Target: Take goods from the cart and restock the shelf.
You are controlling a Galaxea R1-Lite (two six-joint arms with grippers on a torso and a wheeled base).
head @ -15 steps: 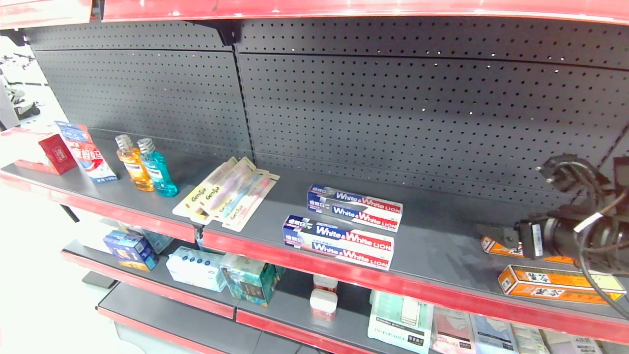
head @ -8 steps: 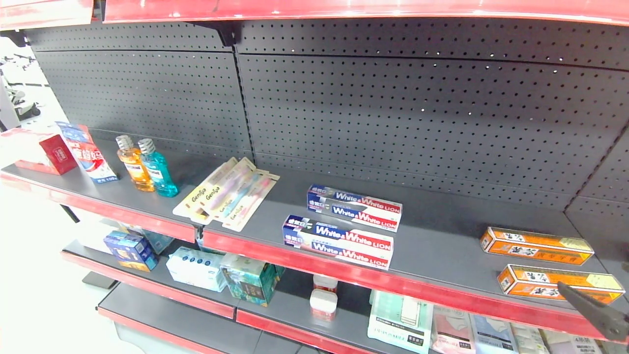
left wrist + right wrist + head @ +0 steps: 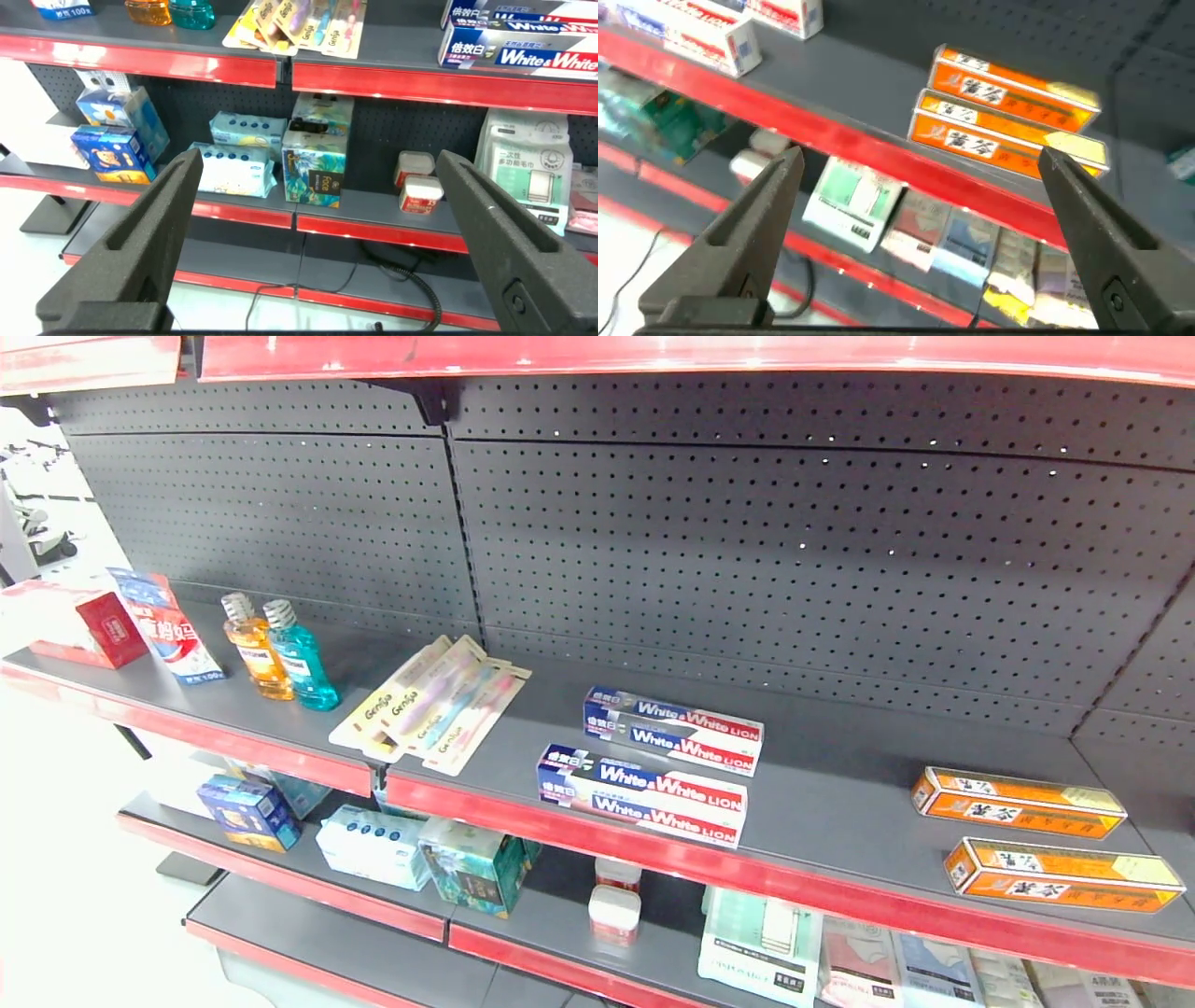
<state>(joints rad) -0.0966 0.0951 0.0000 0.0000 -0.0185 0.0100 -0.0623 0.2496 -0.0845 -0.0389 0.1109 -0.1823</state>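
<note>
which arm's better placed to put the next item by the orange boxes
Probably right. The right gripper hangs open facing the two orange cardboard boxes; the left gripper, also open, faces the red-edged lower shelf further left. Both are empty, so either must fetch goods first.

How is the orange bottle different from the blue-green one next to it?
The orange bottle holds orange liquid; the blue-green bottle holds teal liquid. The orange bottle stands on the left, nearer the red-and-white pouch; the blue-green bottle stands on the right, nearer the toothbrush packs. Both stand upright, side by side on the same shelf, with the same shape and grey ribbed caps.
</note>
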